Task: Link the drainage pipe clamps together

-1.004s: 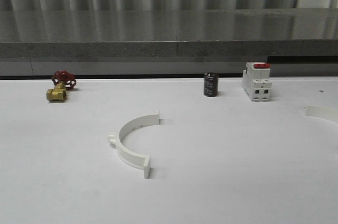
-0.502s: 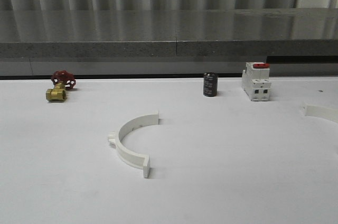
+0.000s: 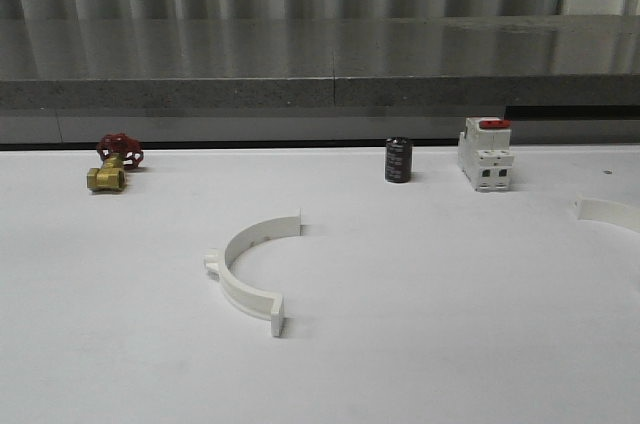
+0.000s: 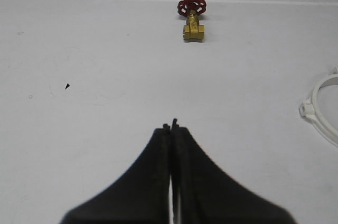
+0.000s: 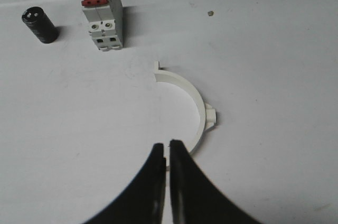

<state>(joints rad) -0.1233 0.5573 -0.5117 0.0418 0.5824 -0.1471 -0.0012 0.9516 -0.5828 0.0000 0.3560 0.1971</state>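
Left gripper (image 4: pixel 172 124), fingers pressed together, hovers above bare white table (image 3: pixel 450 324); right gripper (image 5: pixel 168 143), likewise closed and empty, hangs over one clamp half (image 5: pixel 191 105). Second clamp half (image 3: pixel 245 271) lies well apart, mid-table, curve opening rightward.

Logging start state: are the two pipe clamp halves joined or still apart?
Apart. One clamp half lies mid-table; the other half lies alone at the table's right edge.

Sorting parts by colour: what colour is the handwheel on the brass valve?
Red handwheel, clearest in the left wrist view.
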